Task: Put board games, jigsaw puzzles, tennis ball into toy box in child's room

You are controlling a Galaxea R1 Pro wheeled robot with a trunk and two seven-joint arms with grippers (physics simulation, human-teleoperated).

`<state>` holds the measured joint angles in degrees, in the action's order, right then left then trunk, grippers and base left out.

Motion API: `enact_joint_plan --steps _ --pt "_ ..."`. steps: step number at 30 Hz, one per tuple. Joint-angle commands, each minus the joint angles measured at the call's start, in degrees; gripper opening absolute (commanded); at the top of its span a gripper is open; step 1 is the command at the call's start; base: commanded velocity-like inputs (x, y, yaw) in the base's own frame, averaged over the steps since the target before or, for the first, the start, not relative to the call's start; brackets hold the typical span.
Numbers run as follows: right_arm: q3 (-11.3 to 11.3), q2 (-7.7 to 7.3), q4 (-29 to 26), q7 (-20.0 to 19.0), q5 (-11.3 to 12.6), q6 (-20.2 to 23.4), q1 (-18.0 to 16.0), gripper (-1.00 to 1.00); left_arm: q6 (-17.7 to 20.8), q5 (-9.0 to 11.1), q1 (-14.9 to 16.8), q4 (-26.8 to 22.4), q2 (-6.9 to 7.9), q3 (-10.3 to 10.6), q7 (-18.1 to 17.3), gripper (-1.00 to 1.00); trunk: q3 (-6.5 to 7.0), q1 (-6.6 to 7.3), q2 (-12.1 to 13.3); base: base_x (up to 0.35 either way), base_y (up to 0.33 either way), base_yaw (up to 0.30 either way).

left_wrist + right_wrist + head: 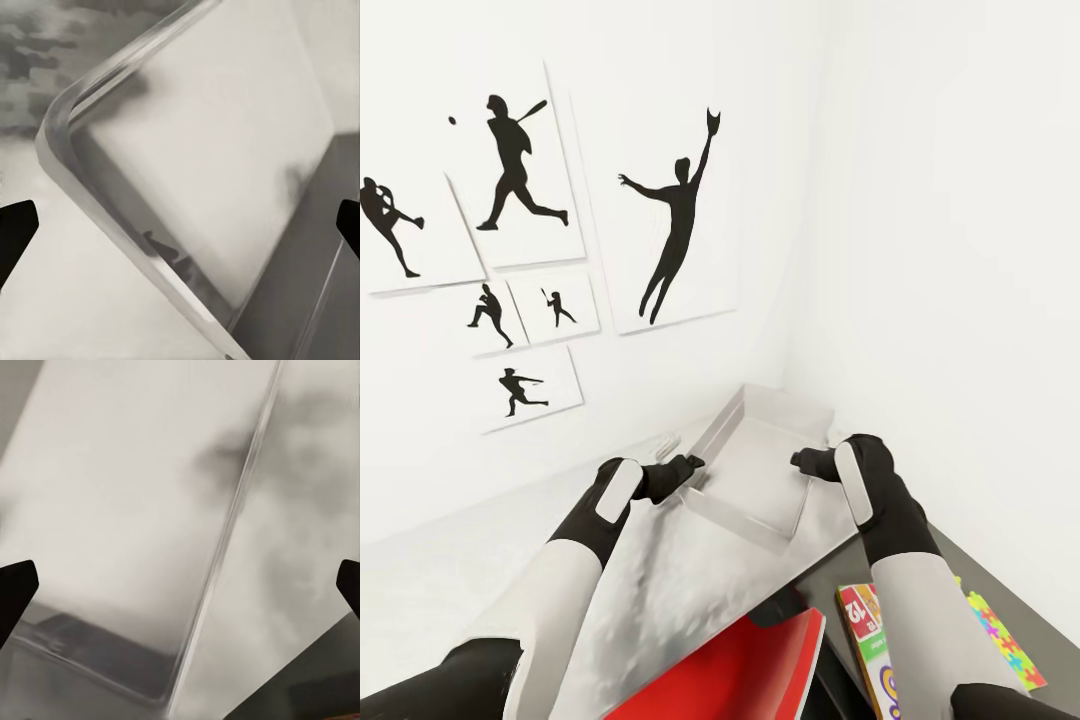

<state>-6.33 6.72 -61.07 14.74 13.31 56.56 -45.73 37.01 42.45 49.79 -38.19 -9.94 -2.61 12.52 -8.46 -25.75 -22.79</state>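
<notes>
The toy box (760, 470), a shallow light-grey tray, lies empty on the mottled grey table (660, 590) in the room's corner. My left gripper (688, 470) hovers open at the tray's left rim, and my right gripper (807, 460) is open over its right rim. Seen from the left wrist, the tray's rounded corner (67, 142) lies below the open gripper (180, 225). From the right wrist, the tray floor (127, 510) and table (300, 547) lie under the open gripper (180, 585). A red, green and white board game (865, 625) lies beside my right forearm. A jigsaw puzzle (1005, 640) lies on the dark section.
A flat red object (745, 670) sits at the table's near edge between my arms. White walls close in behind and to the right of the tray, the left one hung with black baseball-player posters (670, 220). The dark grey table section (960, 570) runs along the right wall.
</notes>
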Motion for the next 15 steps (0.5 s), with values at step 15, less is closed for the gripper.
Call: enact_joint_plan --steps 15 --pt "-0.13 -0.48 0.02 0.40 0.71 0.31 -0.06 1.00 -0.17 0.62 0.06 0.05 -0.06 -0.21 0.49 1.00 -1.18 -0.04 -0.13 0.000 0.000 0.000"
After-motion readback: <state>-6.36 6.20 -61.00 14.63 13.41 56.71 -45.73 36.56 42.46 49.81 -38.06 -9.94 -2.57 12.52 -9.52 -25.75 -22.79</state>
